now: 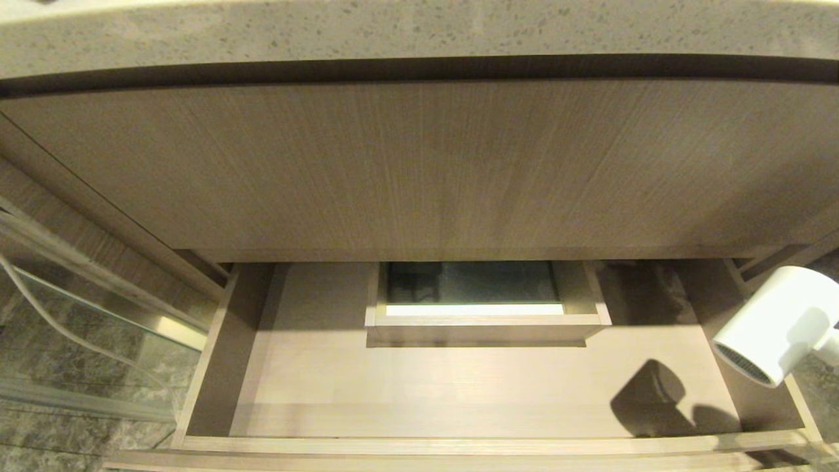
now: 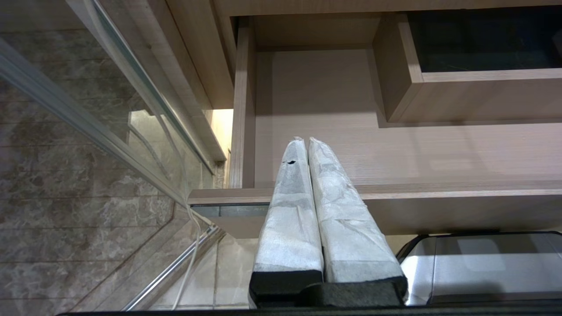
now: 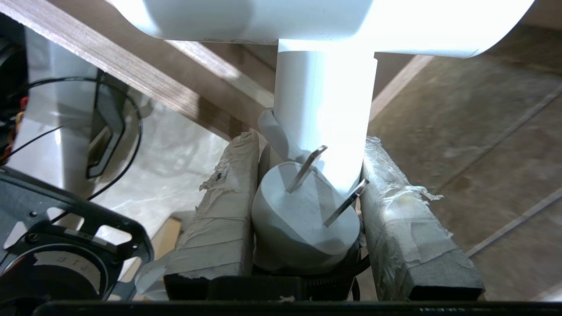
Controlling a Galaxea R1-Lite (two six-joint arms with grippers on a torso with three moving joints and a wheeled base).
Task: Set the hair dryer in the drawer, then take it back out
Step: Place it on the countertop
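Dryer point(image 1: 773, 328) over drawer point(image 1: 459, 387) rt edge, glass panel point(image 1: 85, 328) left

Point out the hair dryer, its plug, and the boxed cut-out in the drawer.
hair dryer point(image 1: 780, 321): head view, on the white barrel.
plug point(image 3: 298, 219): right wrist view, on its round grey face.
boxed cut-out point(image 1: 485, 319): head view, on its front wooden wall.

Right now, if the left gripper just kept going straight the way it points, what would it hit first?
Probably the drawer: the shut left gripper points over its front edge at the bare wooden floor, short of the boxed cut-out. Nothing shows in between, though depth is hard to judge.
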